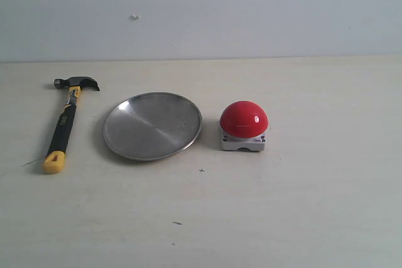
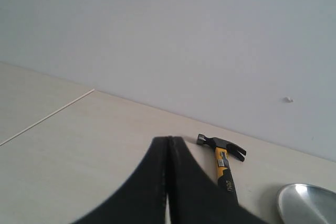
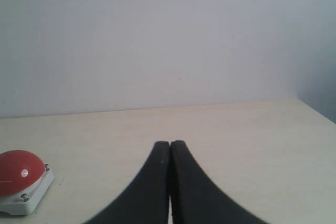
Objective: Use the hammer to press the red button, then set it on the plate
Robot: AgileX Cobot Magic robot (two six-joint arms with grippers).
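The hammer [image 1: 65,123] lies flat on the table at the left, dark head toward the back wall, yellow handle end toward the front. The silver plate [image 1: 152,125] sits bare in the middle. To its right stands the red button [image 1: 244,119] on its light-grey base. Neither arm shows in the exterior view. In the left wrist view my left gripper [image 2: 169,139] is shut with nothing in it, short of the hammer [image 2: 223,161]; the plate [image 2: 310,203] edge shows beyond. My right gripper [image 3: 169,142] is shut and empty, with the red button [image 3: 18,174] off to one side.
The pale wooden table [image 1: 301,218] runs back to a plain white wall [image 1: 251,10]. A seam line in the tabletop [image 2: 47,119] shows in the left wrist view.
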